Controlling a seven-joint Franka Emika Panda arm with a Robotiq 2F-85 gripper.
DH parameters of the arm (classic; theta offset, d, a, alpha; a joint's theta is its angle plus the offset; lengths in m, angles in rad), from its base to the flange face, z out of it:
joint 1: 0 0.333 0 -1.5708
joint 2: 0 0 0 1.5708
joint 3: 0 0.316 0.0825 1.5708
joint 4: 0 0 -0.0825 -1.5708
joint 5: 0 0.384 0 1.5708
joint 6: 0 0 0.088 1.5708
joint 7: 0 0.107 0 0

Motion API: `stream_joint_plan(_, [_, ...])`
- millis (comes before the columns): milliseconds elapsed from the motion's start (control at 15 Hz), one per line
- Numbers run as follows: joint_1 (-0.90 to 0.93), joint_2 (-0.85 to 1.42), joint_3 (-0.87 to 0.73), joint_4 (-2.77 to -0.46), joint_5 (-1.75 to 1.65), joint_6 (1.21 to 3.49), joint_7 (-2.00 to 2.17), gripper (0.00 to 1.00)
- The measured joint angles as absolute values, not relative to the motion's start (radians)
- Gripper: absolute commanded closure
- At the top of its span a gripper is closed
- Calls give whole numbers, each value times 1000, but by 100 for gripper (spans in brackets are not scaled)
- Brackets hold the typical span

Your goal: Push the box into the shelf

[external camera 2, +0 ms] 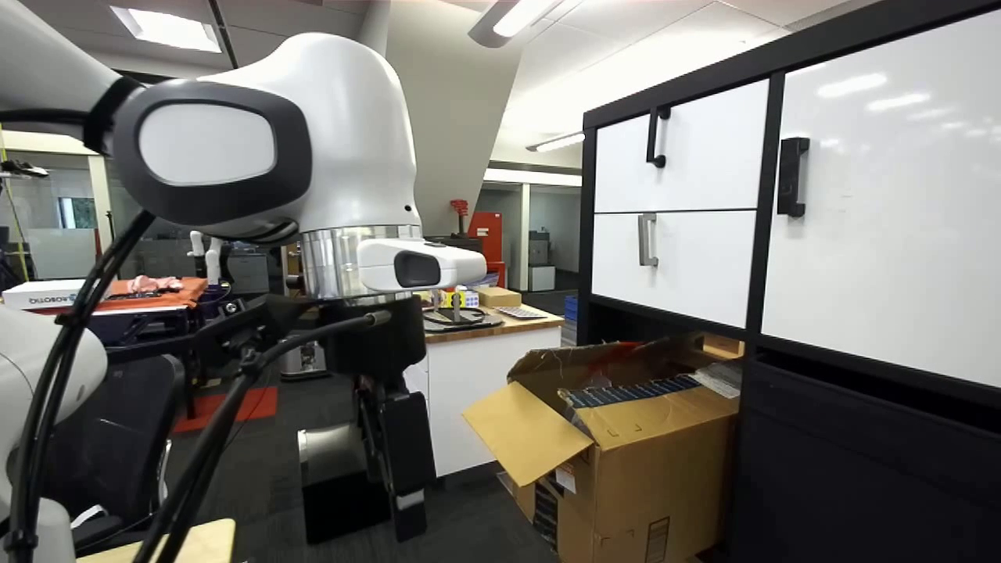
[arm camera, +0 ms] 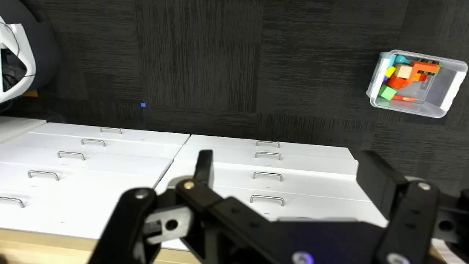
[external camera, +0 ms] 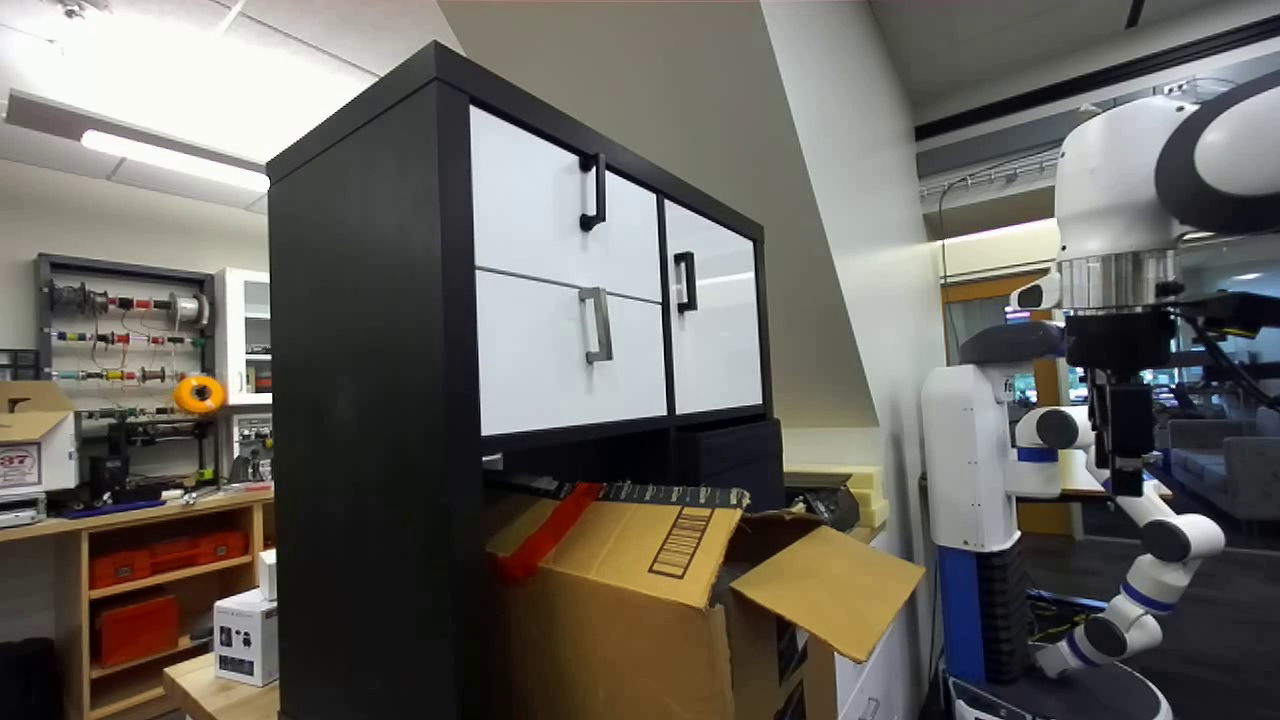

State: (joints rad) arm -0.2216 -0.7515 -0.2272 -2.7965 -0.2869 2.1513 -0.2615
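The box (external camera: pixel 620 630), a large brown carton with loose flaps, sits partly inside the lower opening of the shelf (external camera: pixel 365 400) and sticks out of its front. In an exterior view the box (external camera 2: pixel 657 477) has a flap hanging outward beside the shelf (external camera 2: pixel 852 446), a black cabinet with white fronts. My gripper (external camera: pixel 1125 475) points down, apart from the box and in front of it. It also shows in an exterior view (external camera 2: pixel 407 508). In the wrist view the gripper (arm camera: pixel 287 157) has its fingers wide apart with nothing between them. The box is out of the wrist view.
White drawers (arm camera: pixel 267 185) with metal handles lie below the gripper. A clear bin (arm camera: pixel 452 91) of toys stands on the dark floor. A small white box (external camera: pixel 247 637) is behind the shelf. Another white robot (external camera: pixel 965 460) and a counter (external camera 2: pixel 493 399) stand further off.
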Motion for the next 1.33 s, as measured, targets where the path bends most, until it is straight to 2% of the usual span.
stream_joint_plan(667, [-121, -686, -146, -2796, -240, 2151, -255, 0])
stream_joint_plan(1333, [-20, -575, -77, -2794, 1, 2233, -162, 0])
